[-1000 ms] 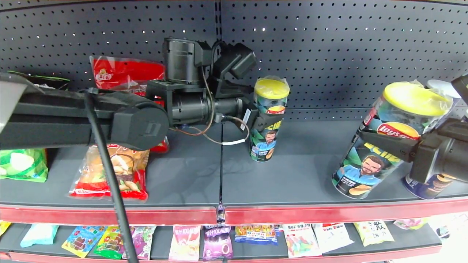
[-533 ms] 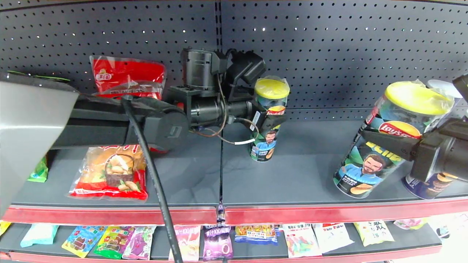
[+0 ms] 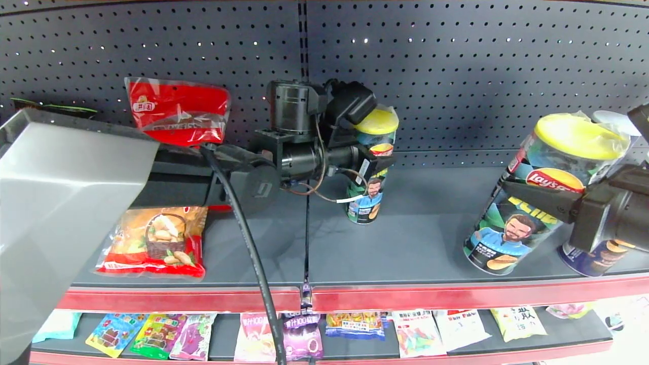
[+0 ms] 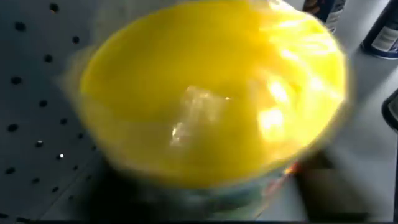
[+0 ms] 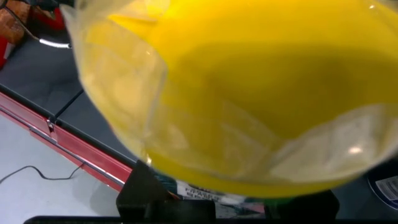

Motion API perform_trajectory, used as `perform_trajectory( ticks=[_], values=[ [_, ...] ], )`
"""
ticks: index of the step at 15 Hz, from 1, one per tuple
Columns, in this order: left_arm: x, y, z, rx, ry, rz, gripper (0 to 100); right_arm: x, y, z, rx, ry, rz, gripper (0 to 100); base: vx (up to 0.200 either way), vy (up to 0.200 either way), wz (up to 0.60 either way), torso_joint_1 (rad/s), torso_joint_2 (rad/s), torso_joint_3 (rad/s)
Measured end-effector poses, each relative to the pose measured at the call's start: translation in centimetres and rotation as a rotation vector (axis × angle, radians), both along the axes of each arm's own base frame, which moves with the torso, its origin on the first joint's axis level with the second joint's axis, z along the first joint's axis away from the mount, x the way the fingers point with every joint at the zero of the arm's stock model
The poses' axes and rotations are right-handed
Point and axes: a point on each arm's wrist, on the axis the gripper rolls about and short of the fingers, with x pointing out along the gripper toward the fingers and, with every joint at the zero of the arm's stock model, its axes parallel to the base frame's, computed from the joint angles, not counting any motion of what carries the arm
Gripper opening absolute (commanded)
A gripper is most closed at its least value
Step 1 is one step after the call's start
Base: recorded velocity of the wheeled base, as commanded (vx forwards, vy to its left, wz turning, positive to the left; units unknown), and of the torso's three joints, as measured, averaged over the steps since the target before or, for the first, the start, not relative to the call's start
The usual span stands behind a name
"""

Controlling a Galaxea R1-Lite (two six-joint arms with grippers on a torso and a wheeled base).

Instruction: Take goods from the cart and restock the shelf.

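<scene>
Left pincer (image 3: 380,159): closing on the centre canister (image 3: 366,197), which stands at the back of the shelf (image 3: 421,238), against the pegboard (image 3: 481,66).

Right pincer (image 3: 527,197): grasping the right canister (image 3: 512,228), which is tilted, with its base near the shelf's red front edge. A blue canister (image 3: 590,258) stands behind it.

Labels: both canisters have yellow lids under clear wrap and a picture of a bearded man. The print on them is not recorded here.

Head view: a red bag (image 3: 177,109) and a peanut bag (image 3: 154,243) lie to the left, with small packets (image 3: 355,324) on the lower shelf.

Wrist views: the left wrist view shows the centre canister's lid (image 4: 211,93) from above. The right wrist view shows the right canister's lid (image 5: 261,93) and the floor beyond the shelf edge.
</scene>
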Motion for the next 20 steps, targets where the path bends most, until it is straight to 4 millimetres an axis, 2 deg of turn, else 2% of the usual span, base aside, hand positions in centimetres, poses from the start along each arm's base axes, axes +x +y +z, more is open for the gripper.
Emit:
perform_trajectory(
  ticks=[5, 12, 15, 20],
  values=[
    [-0.4, 0.2, 0.1, -0.002, 0.018, -0.055, 0, 0.1, 0.0, -0.1, -0.002, 0.004, -0.001, 0, 0.000, 0.000, 0.00, 0.000, 0.00, 0.000],
    [-3.7, 2.3, 1.7, -0.014, 0.070, -0.319, 0, 0.2, 0.1, -0.2, -0.003, 0.011, -0.001, 0, 0.000, 0.000, 0.00, 0.000, 0.00, 0.000],
    [-4.8, 2.9, 1.1, 0.017, 0.046, -0.402, 0, 0.2, 0.1, -0.1, -0.001, 0.008, 0.000, 0, 0.000, 0.000, 0.00, 0.000, 0.00, 0.000],
    [-6.0, 3.5, 0.1, 0.044, 0.066, -0.435, 0, 0.3, 0.1, -0.1, -0.001, 0.008, 0.001, 0, 0.000, 0.000, 0.00, 0.000, 0.00, 0.000]
  ],
)
